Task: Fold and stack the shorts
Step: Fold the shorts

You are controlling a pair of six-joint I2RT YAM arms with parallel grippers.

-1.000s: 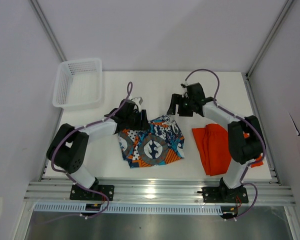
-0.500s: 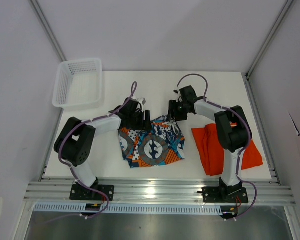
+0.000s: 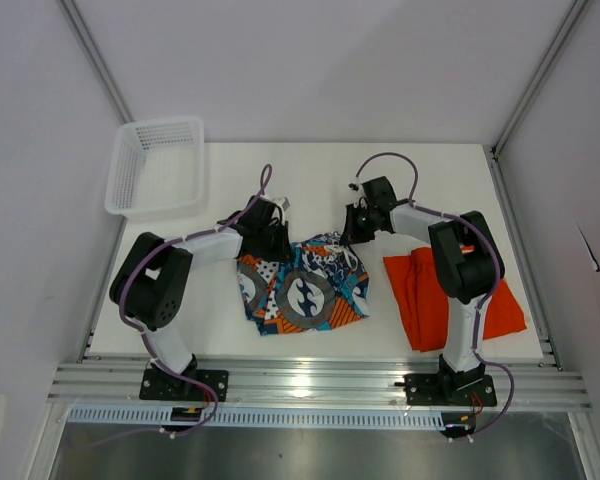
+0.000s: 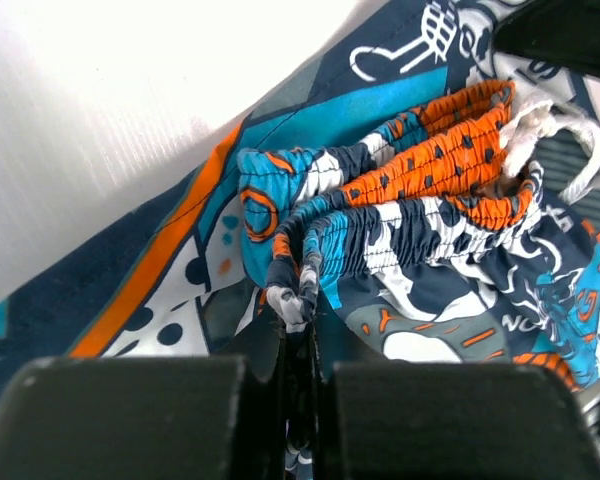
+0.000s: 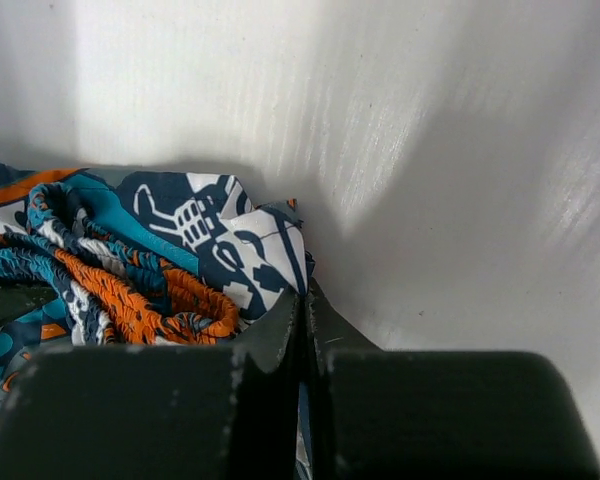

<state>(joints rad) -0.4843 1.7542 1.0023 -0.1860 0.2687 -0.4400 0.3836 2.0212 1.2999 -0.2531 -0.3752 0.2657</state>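
The patterned shorts (image 3: 305,282), blue, orange, white and black with round emblems, lie in the middle of the table. My left gripper (image 3: 275,243) is shut on their far left waistband corner; in the left wrist view the gathered elastic (image 4: 292,295) is pinched between the jaws. My right gripper (image 3: 352,232) is shut on the far right corner, and a fold of the patterned shorts (image 5: 270,250) disappears between its black fingers (image 5: 278,330). The plain orange shorts (image 3: 442,297) lie flat on the right, partly under the right arm.
A white mesh basket (image 3: 158,166) sits at the table's far left corner, overhanging the edge. Aluminium frame posts (image 3: 536,78) rise at both back corners. Bare white table (image 3: 310,175) stretches behind the shorts.
Both grippers came down onto the far edge of the patterned shorts and shut on its corners. The right arm came almost straight down onto the cloth.
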